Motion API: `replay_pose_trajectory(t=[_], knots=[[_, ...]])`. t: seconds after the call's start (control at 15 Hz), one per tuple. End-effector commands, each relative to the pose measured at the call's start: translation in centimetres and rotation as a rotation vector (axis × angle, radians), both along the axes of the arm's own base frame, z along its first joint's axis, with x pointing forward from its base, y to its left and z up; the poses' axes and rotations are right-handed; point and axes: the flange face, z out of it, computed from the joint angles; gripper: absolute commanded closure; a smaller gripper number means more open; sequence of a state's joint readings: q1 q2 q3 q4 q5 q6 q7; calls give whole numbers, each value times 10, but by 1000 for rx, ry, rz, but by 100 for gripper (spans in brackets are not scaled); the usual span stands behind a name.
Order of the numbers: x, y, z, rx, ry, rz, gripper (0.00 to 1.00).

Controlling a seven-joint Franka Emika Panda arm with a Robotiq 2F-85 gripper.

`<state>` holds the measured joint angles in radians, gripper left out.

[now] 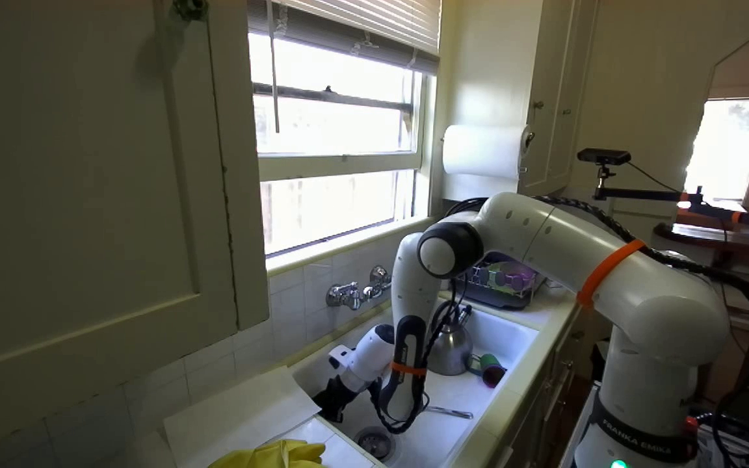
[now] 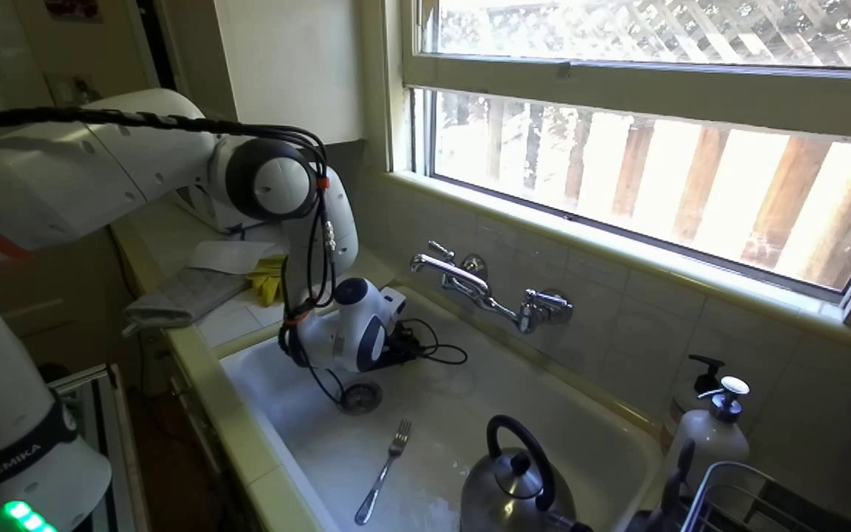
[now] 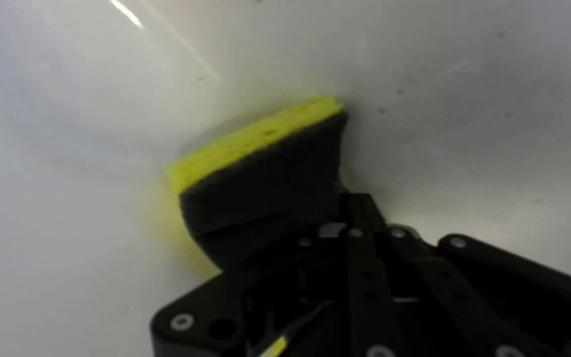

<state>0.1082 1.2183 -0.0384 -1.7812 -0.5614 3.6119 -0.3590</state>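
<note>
My gripper point(image 3: 364, 204) is black and its fingers are pressed together in the wrist view. They close at the edge of a sponge point(image 3: 270, 173) with a yellow layer and a dark grey scouring face. The sponge is creased and narrows towards the fingertips; the exact pinch is dark and partly hidden. It is against or just above the white sink surface. In an exterior view the gripper point(image 1: 332, 400) points down into the near end of the sink point(image 1: 439, 442). In an exterior view it is mostly hidden behind the wrist point(image 2: 403, 346). The sponge is hidden in both exterior views.
The drain point(image 2: 360, 397) and a fork point(image 2: 385, 473) are on the sink floor. A steel kettle point(image 2: 514, 488) and a cup point(image 1: 493, 374) stand or lie farther along. The wall faucet point(image 2: 455, 273) juts over the sink. Yellow gloves point(image 2: 267, 277) and a dish rack point(image 1: 501, 286) are on the counter.
</note>
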Motion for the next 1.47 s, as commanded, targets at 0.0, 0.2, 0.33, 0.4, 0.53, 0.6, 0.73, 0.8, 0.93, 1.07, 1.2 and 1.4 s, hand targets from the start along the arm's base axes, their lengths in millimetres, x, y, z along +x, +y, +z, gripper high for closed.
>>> replay_pose_trajectory(t=[0.0, 0.2, 0.33, 0.4, 0.53, 0.6, 0.73, 0.8, 0.93, 1.07, 1.2, 1.4], knots=[[-3, 2, -3, -46, 73, 37, 100], [11, -14, -1, -126, 93, -58, 100], [17, -25, 1, -180, 104, -114, 100], [20, -30, 2, -206, 113, -144, 100], [22, -40, 1, -261, 148, -188, 100], [22, -42, 1, -289, 162, -205, 100], [23, -45, -1, -331, 186, -225, 100], [22, -45, -2, -348, 196, -229, 100], [21, -44, -1, -354, 198, -221, 100], [17, -40, 4, -326, 178, -191, 100], [12, -39, 10, -303, 159, -171, 100], [3, -38, 17, -280, 144, -154, 100]])
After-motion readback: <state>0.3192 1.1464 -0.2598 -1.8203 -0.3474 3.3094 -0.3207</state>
